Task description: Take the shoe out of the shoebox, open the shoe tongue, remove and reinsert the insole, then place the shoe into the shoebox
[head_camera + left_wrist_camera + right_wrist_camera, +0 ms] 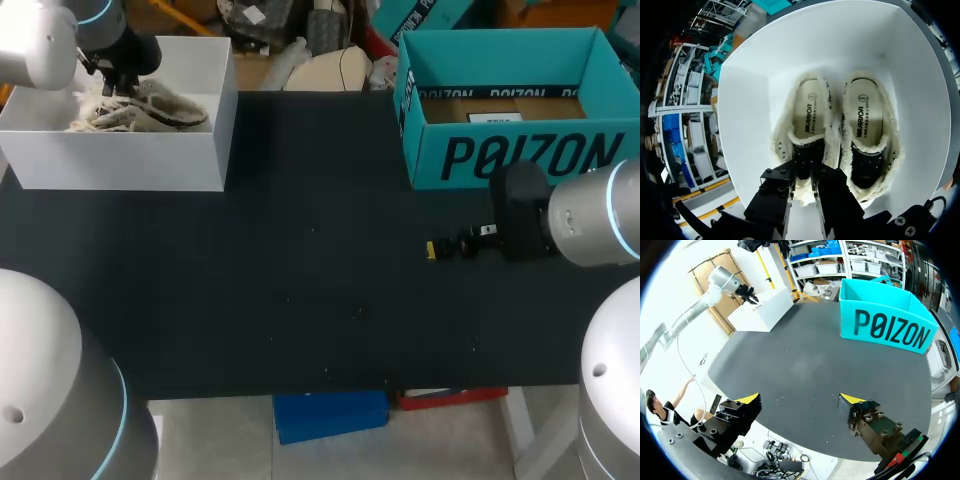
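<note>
The cream fleece-lined shoe (pixel 810 115) is lying sole-down inside the white rectangular cardboard shoebox (pixel 747 120), with its pale insole facing up. In the left wrist view its long axis is running straight ahead of the left gripper (pixel 809 172), the heel end lying farthest from the fingers and the dark-trimmed front end lying beneath them. The jaws are standing close together and are pinching the dark upper at that front end from both sides. A second cream shoe (pixel 865 120) is lying just beside the first, parallel to it and pointing the same way, the two fleece edges touching. In the head view the shoebox (pixel 120 160) is sitting at the far left of the black table surface (pixel 300 290), and the left gripper (pixel 118 85) is dipping into it from above. A teal open cardboard box (pixel 510 155) is standing at the far right, well apart from the shoebox. The right gripper (pixel 800 399) is hovering over bare tabletop near the teal box (pixel 885 327), its jaws standing wide apart and holding nothing.
</note>
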`<state>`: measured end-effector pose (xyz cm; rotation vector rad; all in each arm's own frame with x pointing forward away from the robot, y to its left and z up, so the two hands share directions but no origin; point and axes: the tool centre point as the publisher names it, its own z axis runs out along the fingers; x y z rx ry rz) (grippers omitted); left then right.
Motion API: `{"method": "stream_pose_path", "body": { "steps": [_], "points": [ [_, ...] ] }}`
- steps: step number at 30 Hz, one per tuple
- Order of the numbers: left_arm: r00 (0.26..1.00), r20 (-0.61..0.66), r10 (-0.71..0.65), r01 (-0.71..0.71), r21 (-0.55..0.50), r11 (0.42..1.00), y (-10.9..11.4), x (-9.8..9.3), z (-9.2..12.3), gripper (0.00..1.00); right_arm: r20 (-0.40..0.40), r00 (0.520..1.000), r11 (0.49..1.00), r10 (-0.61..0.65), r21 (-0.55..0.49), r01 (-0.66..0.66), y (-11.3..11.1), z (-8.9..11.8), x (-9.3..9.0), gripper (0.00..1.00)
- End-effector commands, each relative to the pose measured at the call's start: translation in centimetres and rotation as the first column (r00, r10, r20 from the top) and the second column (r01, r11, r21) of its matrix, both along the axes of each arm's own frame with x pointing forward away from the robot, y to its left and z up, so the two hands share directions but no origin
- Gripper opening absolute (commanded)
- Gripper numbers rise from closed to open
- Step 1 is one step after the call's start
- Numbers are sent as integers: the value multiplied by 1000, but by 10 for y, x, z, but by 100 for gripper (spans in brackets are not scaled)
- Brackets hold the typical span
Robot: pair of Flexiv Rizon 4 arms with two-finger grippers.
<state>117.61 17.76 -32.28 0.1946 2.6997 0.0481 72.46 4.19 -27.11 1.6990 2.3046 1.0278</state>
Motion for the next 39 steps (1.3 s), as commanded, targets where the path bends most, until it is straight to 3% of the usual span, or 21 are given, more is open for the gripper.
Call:
{"method": "stream_pose_path", "body": {
  "steps": [1,5,9,10,11,12,19,25,32,39],
  "points": [
    [1000,6,-6,6,2,1000,-2,-2,8,16,-1,1000,1000,1,1,-1,0,0,0,100],
    [1000,13,-13,13,4,1000,-4,-8,26,19,-1,1000,1000,1,1,-1,0,0,0,100],
    [1000,15,-18,18,2,1000,-7,-21,48,38,-1,1000,1000,1,1,-1,0,0,0,100],
    [1000,15,-18,18,1,1000,-7,-25,54,52,-1,1000,1000,1,1,-1,0,0,0,100],
    [1000,14,-17,17,-1,1000,-8,-29,59,90,-1,1000,1000,1,1,-1,0,0,0,100],
    [1000,15,-16,16,-2,1000,-9,-33,65,100,-1,1000,1000,1,1,-1,0,0,0,100],
    [999,30,17,-16,-42,999,-22,-82,95,100,-1,1000,1000,1,1,-1,0,0,0,100],
    [993,-119,-8,3,-43,999,-35,-145,108,100,-1,1000,1000,1,1,-1,0,0,0,100],
    [979,-202,-8,1,-32,1000,-47,-216,127,100,-1,1000,1000,1,1,-1,0,0,0,100],
    [959,-285,3,-16,-45,999,-55,-261,117,100,-1,1000,1000,1,1,-1,0,0,0,100]
  ]
}}
